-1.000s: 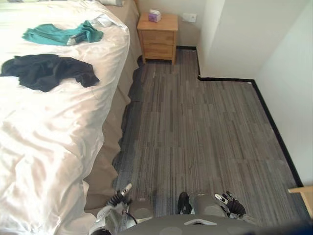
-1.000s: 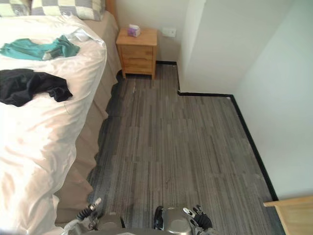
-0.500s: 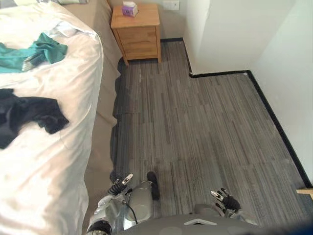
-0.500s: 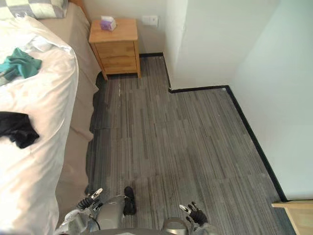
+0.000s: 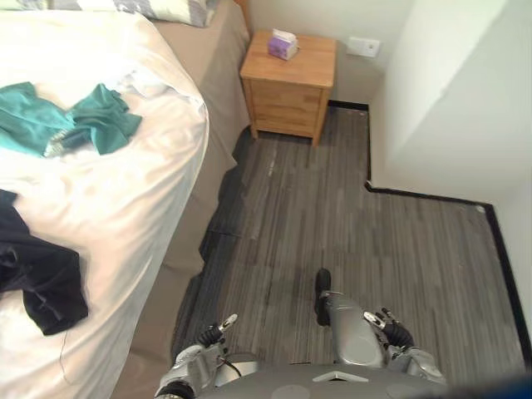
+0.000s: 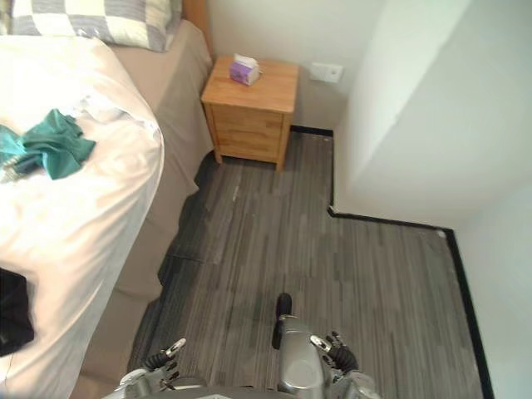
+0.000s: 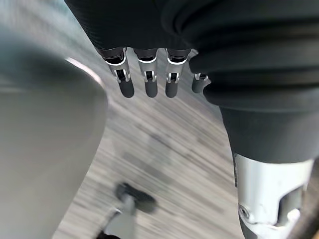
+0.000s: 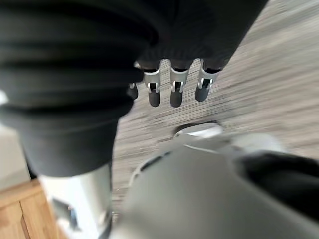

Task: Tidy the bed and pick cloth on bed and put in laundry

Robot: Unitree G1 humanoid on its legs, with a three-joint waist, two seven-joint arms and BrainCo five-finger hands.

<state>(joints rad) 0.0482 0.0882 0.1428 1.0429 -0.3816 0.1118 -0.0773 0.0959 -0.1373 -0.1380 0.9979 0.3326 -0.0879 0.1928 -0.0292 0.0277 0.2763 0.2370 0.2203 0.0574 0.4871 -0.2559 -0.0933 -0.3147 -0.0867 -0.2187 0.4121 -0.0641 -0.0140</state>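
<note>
I have both hands low over the grey floor [image 5: 349, 241], left hand [image 5: 209, 335] and right hand [image 5: 392, 330], fingers straight, relaxed and empty. The teal cloth [image 5: 71, 120] lies crumpled on the white bed [image 5: 125, 208] towards the pillow end. The black cloth [image 5: 37, 278] lies farther down the bed, well apart from both hands.

The bed [image 5: 125, 208] ran off the left and top edges of the frame. The black cloth [image 5: 37, 283] at the lower left was cut by the left edge, as was the teal cloth [image 5: 100, 125] at the upper left. The checked pillow [image 6: 91, 21] was cropped by the top edge. The small purple box [image 5: 283, 45] on the nightstand [image 5: 287, 100] was too small to identify. In the wrist views the floor [image 7: 164, 144] was blurred.
</note>
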